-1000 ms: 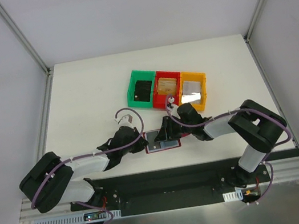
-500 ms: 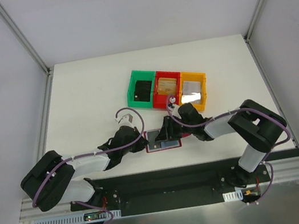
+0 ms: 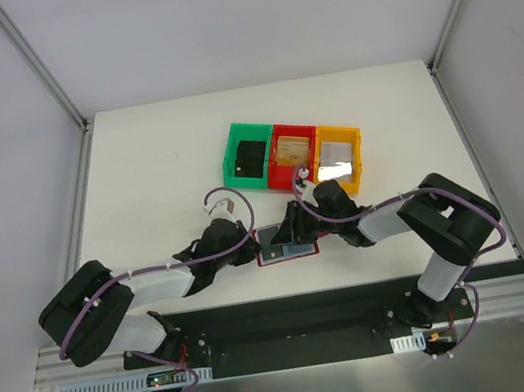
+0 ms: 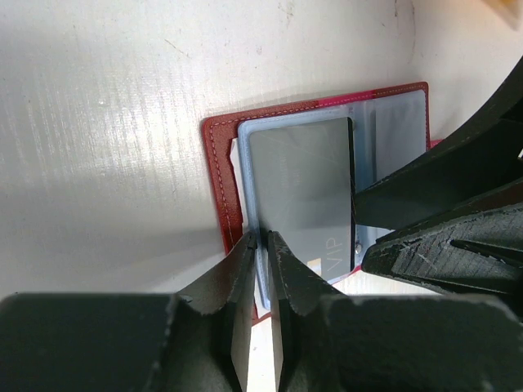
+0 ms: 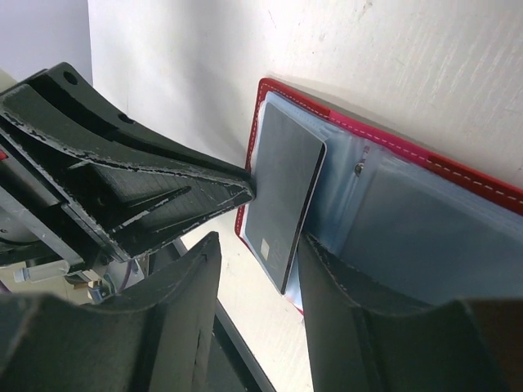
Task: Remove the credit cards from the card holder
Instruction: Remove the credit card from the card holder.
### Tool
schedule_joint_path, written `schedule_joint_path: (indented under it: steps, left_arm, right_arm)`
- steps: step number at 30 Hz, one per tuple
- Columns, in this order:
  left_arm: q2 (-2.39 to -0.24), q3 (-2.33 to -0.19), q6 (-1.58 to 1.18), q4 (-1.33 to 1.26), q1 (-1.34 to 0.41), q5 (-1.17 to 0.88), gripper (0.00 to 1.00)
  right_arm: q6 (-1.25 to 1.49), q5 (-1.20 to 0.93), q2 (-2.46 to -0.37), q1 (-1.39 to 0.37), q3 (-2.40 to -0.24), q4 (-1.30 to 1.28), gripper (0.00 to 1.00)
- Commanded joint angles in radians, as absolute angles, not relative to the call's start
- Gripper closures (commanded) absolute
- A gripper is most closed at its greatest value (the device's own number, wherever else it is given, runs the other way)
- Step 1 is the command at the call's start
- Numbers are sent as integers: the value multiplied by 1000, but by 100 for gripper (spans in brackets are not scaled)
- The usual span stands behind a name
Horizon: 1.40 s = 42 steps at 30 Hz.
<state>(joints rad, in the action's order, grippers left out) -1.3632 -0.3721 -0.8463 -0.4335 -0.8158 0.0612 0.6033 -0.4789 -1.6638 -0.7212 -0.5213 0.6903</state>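
One red card holder (image 3: 286,245) lies open on the counter (image 3: 155,164), seen from above. Left wrist: your left end effector (image 4: 261,242) is nearly shut beside the grey card (image 4: 302,188) on the holder. Right wrist: your right end effector (image 5: 259,242) gapes open astride that card.

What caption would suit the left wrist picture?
Left gripper nearly shut beside the grey card on the open card holder.
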Motion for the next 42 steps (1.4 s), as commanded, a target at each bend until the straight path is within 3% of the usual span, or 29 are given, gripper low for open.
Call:
schedule_joint_path:
  steps: [1, 42]
  left_arm:
    - [-1399, -385, -828, -380, -805, 45, 88]
    - [-1447, -414, -815, -448, -807, -49, 86]
  right_arm:
    - [626, -514, -1677, -723, -525, 798, 56]
    - [693, -609, -1769, -736, -555, 923, 56]
